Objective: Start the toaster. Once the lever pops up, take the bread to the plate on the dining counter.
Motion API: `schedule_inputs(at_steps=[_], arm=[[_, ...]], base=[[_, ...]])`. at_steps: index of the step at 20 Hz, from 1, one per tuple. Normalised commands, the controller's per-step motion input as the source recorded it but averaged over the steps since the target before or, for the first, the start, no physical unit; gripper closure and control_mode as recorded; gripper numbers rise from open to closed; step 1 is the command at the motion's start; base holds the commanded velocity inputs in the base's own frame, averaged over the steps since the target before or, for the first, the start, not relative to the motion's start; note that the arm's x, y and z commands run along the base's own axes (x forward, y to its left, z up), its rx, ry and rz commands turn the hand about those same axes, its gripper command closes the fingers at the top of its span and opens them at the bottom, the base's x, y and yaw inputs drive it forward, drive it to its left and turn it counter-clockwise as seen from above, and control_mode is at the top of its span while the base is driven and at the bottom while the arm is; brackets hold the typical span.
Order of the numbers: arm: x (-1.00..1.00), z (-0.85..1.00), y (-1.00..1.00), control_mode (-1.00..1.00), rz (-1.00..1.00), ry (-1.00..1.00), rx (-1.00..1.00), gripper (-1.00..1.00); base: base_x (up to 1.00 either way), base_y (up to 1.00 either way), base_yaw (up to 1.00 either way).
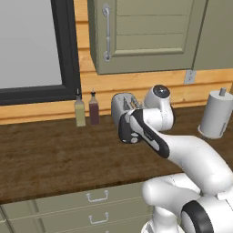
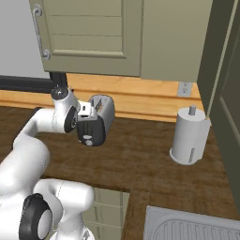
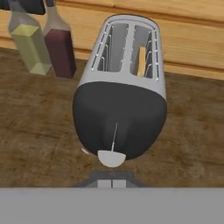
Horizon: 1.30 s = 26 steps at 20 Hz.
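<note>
Hand view: the toaster (image 3: 120, 94) stands on the dark wood counter (image 3: 39, 131) with its black end panel facing the camera and its two slots open on top. The bread (image 3: 142, 61) sits edge-up in the right slot, a tan sliver showing between the wires. A pale lever tab (rounded, at the foot of the panel's vertical slit) lies at the bottom of its travel. The claw (image 3: 112, 183) is fully closed just below that tab, its two tips pressed together with nothing between them; contact with the tab cannot be confirmed.

To the left of the toaster, near the wooden back wall, stand a yellow-green bottle (image 3: 29, 43) and a dark red bottle (image 3: 59, 46), close together and upright.

Right base view: the toaster (image 2: 100, 119) sits near the wall, the arm's hand directly at its near end. A white paper-towel roll (image 2: 189, 136) stands upright well to the right. Olive cabinets (image 2: 93, 35) hang above.
</note>
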Motion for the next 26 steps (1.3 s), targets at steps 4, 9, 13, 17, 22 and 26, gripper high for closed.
schedule_inputs(at_steps=[4, 9, 13, 17, 22, 26], arm=[[-0.03, 0.56, -0.06, -1.0, 0.0, -0.16, 0.0, 1.0], [0.0, 0.61, -0.07, -1.0, -0.01, -0.11, 0.0, 1.0], [0.01, 0.24, -0.19, -1.0, -0.06, 0.0, 0.0, 1.0], [0.06, 0.0, -0.47, -1.0, -0.13, 0.04, 0.0, -1.0], [0.07, 0.0, -0.15, -1.0, -0.04, 0.01, 0.02, -1.0], [0.02, 0.0, 0.0, -1.0, 0.0, 0.0, 0.07, -1.0]], base=[[0.0, 0.0, 0.0], [0.0, 0.0, 0.0], [0.0, 0.0, 0.0], [0.0, 0.0, 0.0], [0.0, 0.0, 0.0], [0.0, 0.0, 0.0]])
